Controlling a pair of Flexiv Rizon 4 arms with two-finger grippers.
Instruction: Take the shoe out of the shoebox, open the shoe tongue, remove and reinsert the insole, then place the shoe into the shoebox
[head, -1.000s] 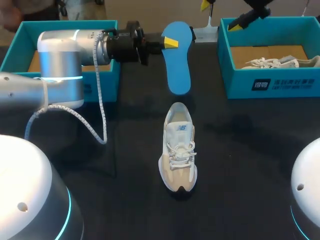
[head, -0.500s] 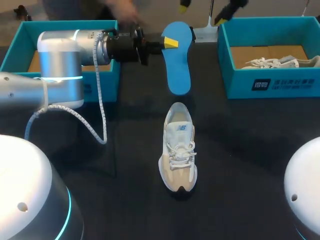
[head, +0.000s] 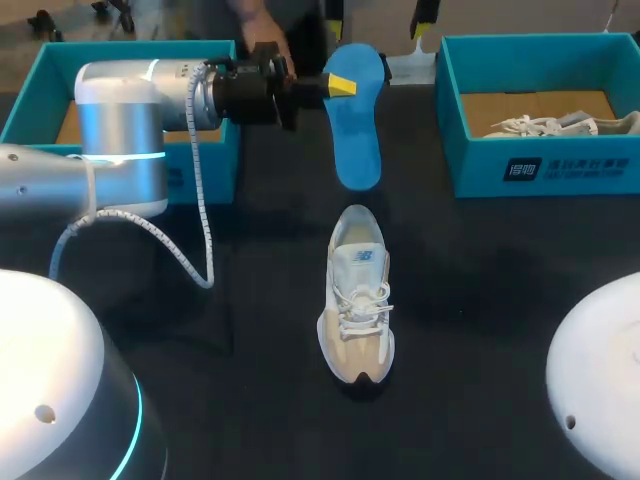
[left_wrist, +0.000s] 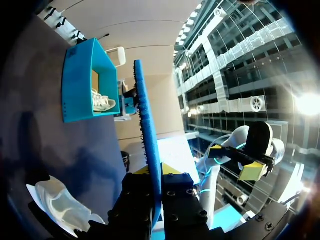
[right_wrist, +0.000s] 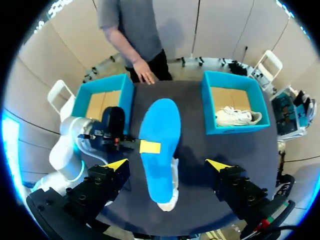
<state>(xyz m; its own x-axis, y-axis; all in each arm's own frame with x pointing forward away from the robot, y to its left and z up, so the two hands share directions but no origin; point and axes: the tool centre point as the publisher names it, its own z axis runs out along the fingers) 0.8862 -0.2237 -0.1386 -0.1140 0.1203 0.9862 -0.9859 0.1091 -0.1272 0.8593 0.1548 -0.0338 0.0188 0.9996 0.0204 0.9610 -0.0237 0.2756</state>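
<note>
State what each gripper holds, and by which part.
Left gripper holds the blue insole by its side edge, near one end. Right gripper is open, holding nothing.

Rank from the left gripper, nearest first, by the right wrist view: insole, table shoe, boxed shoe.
1. insole: clamped in the left gripper.
2. table shoe: close by, partly hidden behind the insole.
3. boxed shoe: farthest, inside the shoebox off to one side.
</note>
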